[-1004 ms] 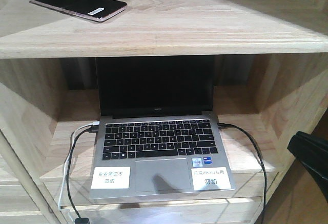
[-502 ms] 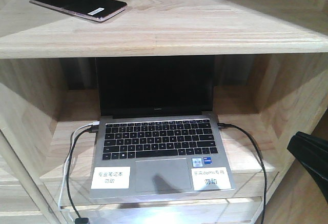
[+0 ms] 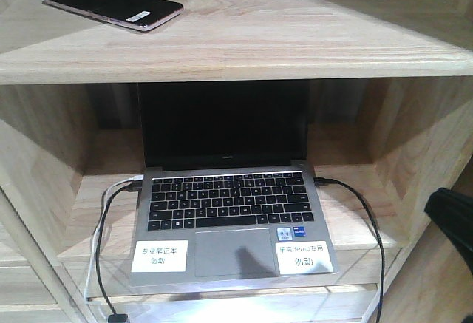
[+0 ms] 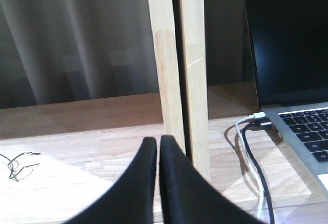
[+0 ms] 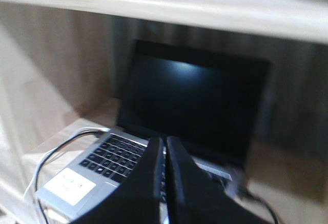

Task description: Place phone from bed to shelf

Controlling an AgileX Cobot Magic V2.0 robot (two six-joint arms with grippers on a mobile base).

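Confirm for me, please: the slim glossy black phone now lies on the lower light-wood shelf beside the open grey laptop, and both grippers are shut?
Not quite. The slim glossy black phone lies on the upper light-wood shelf, above the open grey laptop, as the exterior front-facing view shows. The rest holds: the left gripper and the right gripper are both shut and empty.

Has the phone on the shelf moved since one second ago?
No. The phone lies at the same spot on the shelf, same angle, near its left back corner, above the laptop.
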